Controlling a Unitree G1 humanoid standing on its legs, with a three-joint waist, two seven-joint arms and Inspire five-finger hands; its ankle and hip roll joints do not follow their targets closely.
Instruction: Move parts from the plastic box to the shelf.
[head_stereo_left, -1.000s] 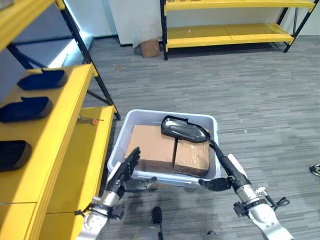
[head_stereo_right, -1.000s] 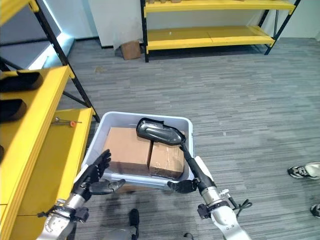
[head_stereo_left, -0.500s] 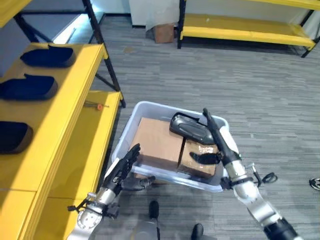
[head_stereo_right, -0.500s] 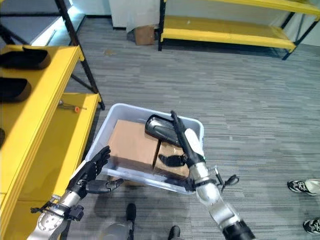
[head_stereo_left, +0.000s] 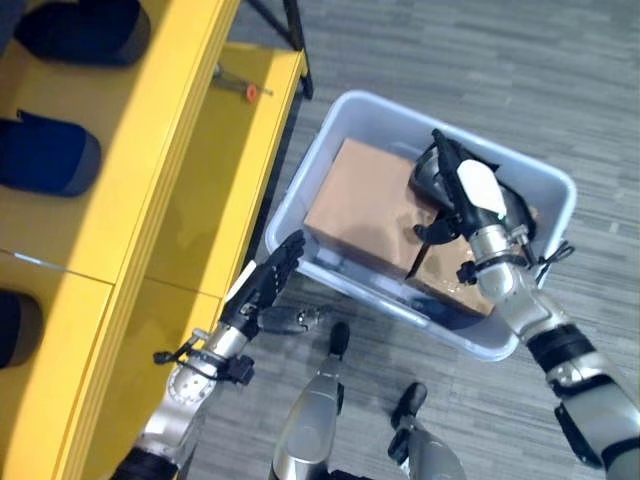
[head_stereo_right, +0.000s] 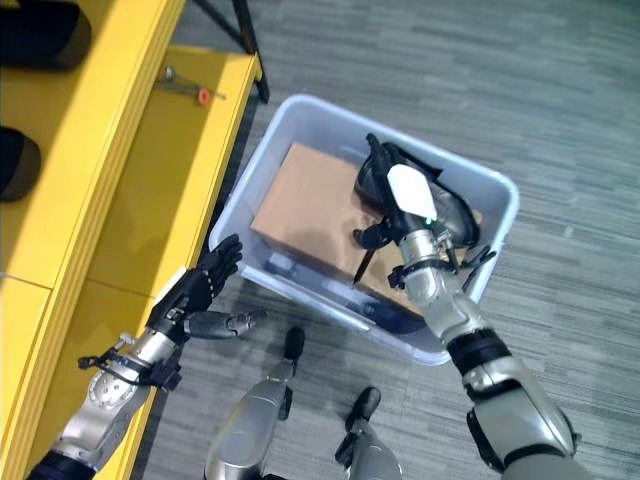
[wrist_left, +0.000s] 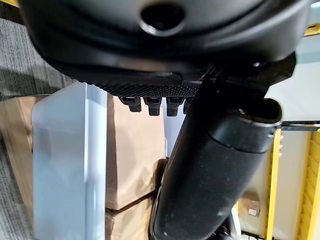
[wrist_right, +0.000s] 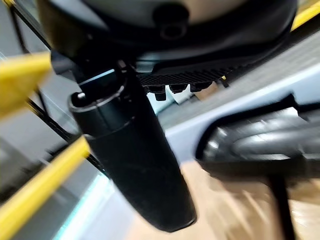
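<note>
- While the right hand (head_stereo_right: 400, 215) hangs over the black part (head_stereo_right: 445, 212) in the plastic box (head_stereo_right: 500, 205), its fingers look straight and loose, thumb standing out; nothing is held yet.
- The part lies on top of the brown cartons (head_stereo_left: 365, 195), at the box's far right side, partly under the hand.
- Judged: a hard moulded shell, probably light, stiff, glossy and so a bit slippery; it may scuff if dropped.
- Best hold, as a guess: wrap across the narrow middle of the body, thumb under the edge, not the thin rim.
- The left hand (head_stereo_left: 262, 292) is open, fingers spread, outside the box's near wall, beside the yellow shelf (head_stereo_left: 170, 180).
- Similar dark parts (head_stereo_left: 45, 160) already sit on the shelf.
</note>
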